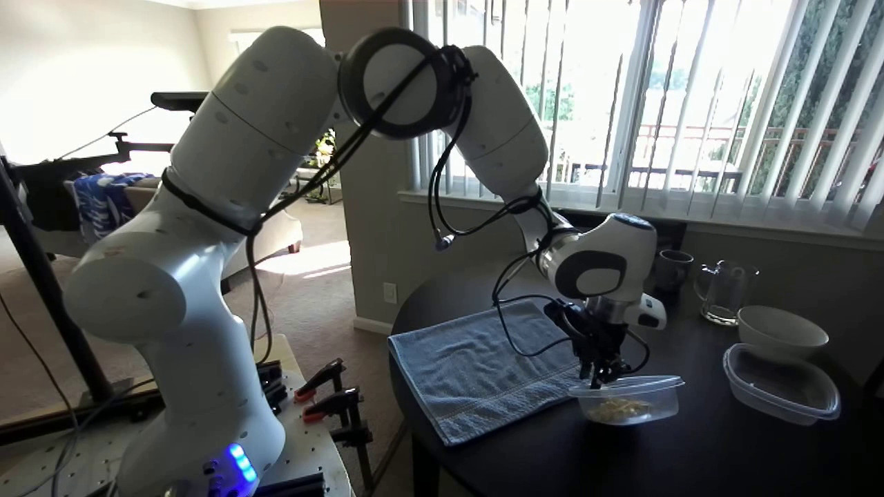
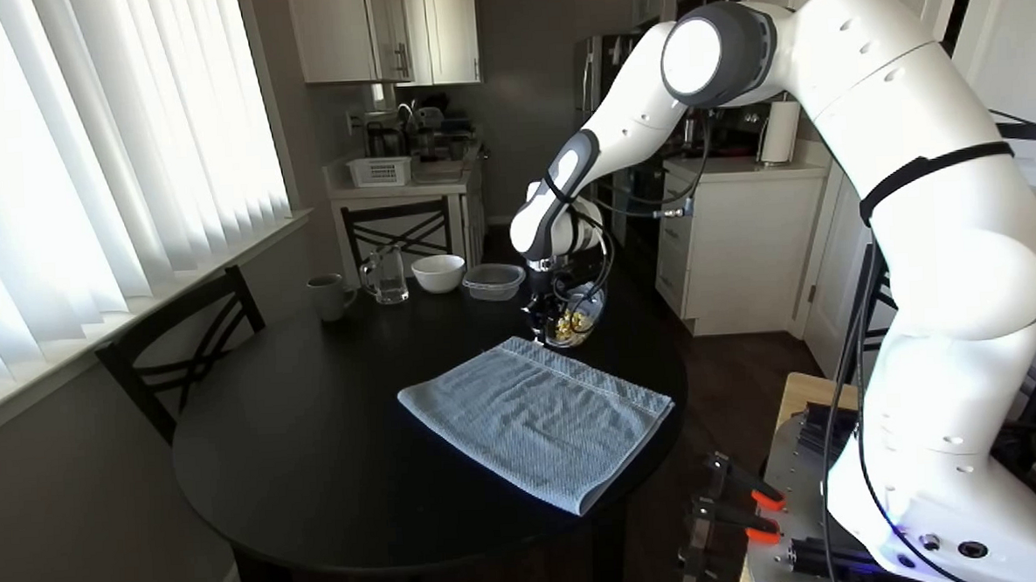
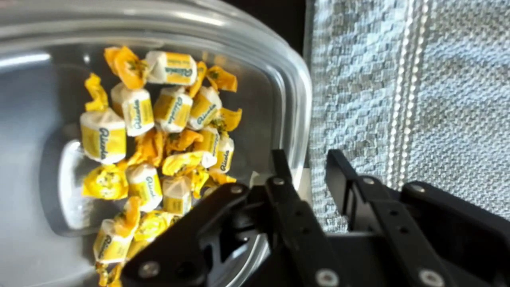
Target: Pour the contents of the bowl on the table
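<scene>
The bowl, a clear plastic container, is at the table's side of the towel; it also shows in an exterior view and the wrist view. Its contents are several yellow-and-white wrapped candies, heaped inside; they show through the wall in both exterior views. My gripper is at the bowl's towel-side rim, pointing down. Its fingers are partly apart: one over the inside of the rim, one outside, with a gap visible beside the rim. In an exterior view the gripper covers part of the rim.
A blue-grey towel lies right beside the bowl. A second clear container, a white bowl, a glass mug and a grey mug stand farther along the table. Chairs stand round the table.
</scene>
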